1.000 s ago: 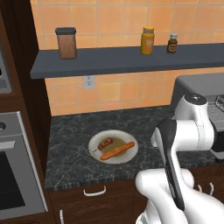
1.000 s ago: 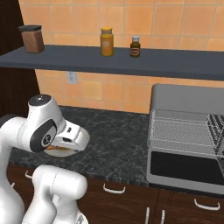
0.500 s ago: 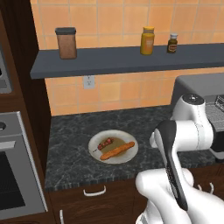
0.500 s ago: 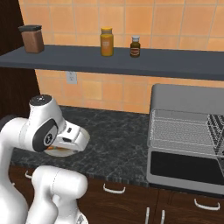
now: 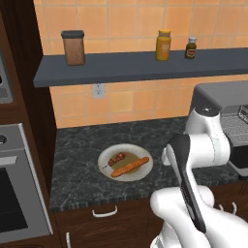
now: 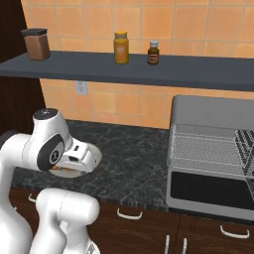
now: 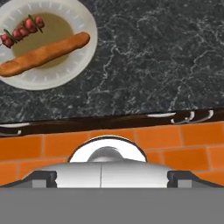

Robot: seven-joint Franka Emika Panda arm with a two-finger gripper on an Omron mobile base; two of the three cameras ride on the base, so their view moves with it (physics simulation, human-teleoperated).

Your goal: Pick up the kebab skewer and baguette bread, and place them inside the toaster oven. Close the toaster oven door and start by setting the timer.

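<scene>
Nothing is displaced since earlier; the wide-open gripper (image 6: 95, 159) is to be centred over the kebab skewer (image 7: 22, 29).

A white plate (image 5: 107, 157) lies on the dark speckled counter (image 5: 82, 174), and on the grey shelf (image 5: 121, 70) above it stand a brown canister (image 5: 73, 47), a yellow jar (image 5: 163, 45) and a small dark bottle (image 5: 191, 48), before an orange tiled wall (image 5: 126, 19) with an outlet (image 5: 99, 90).

In the right base view the arm hides most of the plate (image 6: 63, 172). The toaster oven (image 6: 211, 163) is cut off at 3 o'clock, knobs unseen. The hand view crops the kebab skewer (image 7: 22, 29) at 9 o'clock.
</scene>
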